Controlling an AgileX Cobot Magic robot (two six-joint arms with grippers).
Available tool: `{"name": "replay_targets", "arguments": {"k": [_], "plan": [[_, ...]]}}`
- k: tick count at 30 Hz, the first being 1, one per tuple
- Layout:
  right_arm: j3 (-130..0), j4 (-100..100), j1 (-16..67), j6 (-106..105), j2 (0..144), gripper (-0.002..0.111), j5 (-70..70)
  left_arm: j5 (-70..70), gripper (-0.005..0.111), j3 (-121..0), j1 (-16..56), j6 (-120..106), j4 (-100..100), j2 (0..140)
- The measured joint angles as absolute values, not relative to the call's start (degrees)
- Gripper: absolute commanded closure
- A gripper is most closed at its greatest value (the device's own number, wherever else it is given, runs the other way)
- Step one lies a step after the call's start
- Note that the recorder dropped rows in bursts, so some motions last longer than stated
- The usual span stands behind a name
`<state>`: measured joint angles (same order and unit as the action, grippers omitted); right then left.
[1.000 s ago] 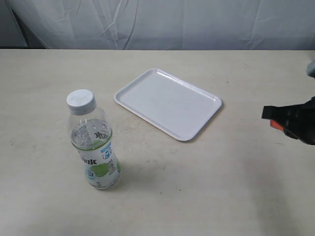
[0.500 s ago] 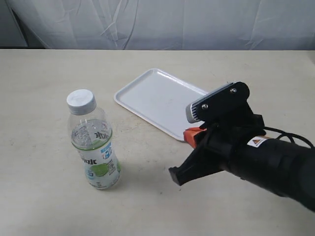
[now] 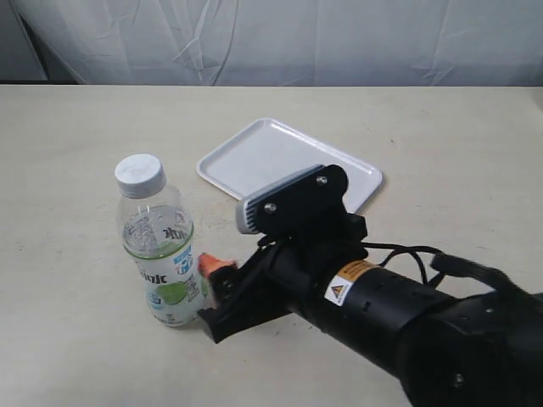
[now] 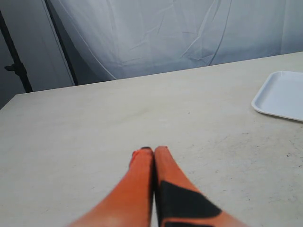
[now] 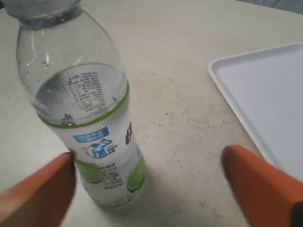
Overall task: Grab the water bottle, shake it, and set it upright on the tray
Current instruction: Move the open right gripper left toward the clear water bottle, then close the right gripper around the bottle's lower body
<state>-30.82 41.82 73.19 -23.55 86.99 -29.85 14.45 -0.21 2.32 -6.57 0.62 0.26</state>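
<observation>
The water bottle [image 3: 161, 246] stands upright on the table, clear with a white cap and a green, blue and white label. My right gripper [image 3: 212, 297] has reached across to its base and is open. In the right wrist view the bottle [image 5: 90, 123] stands just ahead of the open gripper [image 5: 151, 182], close to one orange finger [image 5: 40, 189] and far from the other. The white tray [image 3: 280, 157] lies flat behind, its near corner hidden by my right arm. My left gripper [image 4: 152, 152] is shut on nothing and hovers over bare table, outside the exterior view.
A white cloth backdrop hangs behind the table's far edge. The tray's edge [image 5: 265, 94] lies beside the right gripper, and its corner [image 4: 281, 94] shows far off in the left wrist view. My right arm's black body [image 3: 399, 314] fills the front right.
My right arm has swept in from the right edge, passed in front of the tray and reached the bottle's base. The bottle and tray have not moved.
</observation>
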Motion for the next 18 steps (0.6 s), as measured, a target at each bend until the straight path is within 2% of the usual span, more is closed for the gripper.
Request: {"name": "replay_targets", "arguments": {"k": [7,18], "plan": [[-38.0,38.97,73.19,-23.41,95.96,0.004,-31.04,14.45,0.106,-0.21,2.32,-6.57,0.62,0.26],[-38.86,31.14,73.19,-19.54,96.78,0.004,-32.27,14.45,0.106,-0.21,2.32,-6.57,0.62,0.26]]}}
